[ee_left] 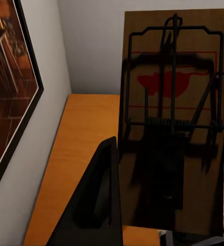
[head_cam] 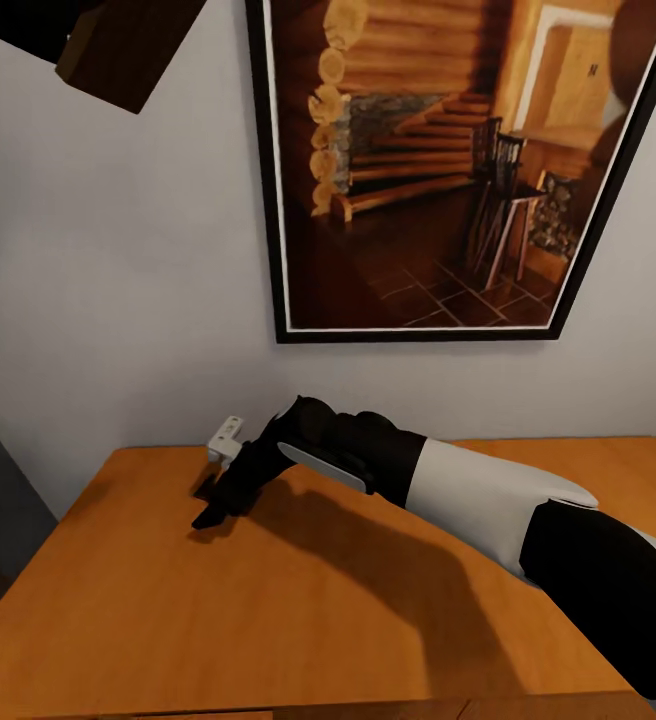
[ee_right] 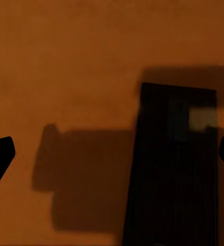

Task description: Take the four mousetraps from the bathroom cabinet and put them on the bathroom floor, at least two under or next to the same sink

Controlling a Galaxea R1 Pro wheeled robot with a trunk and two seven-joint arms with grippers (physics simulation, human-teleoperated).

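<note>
Right black gripper (head_cam: 211,517) spread, hovering low over orange-brown wooden cabinet top (head_cam: 268,620)—1 dark flat mousetrap (ee_right: 170,164) straight below between fingertips, short axis crosswise; left gripper (ee_left: 142,225) clamped on tan wooden mousetrap (ee_left: 173,118).

In the head view, the flat tan wooden mousetrap held aloft (head_cam: 108,62) is cut off by the top edge, and the dark left gripper holding it (head_cam: 28,30) is mostly out of frame. The black-framed picture of a log-cabin interior (head_cam: 448,170) runs past the top edge. The black right gripper (head_cam: 213,505) hides its own fingertips, so their spacing cannot be told there. In the right wrist view, a dark rectangular shape on the orange-brown wooden cabinet top (ee_right: 170,164) lies in shadow; its details are unreadable.
</note>
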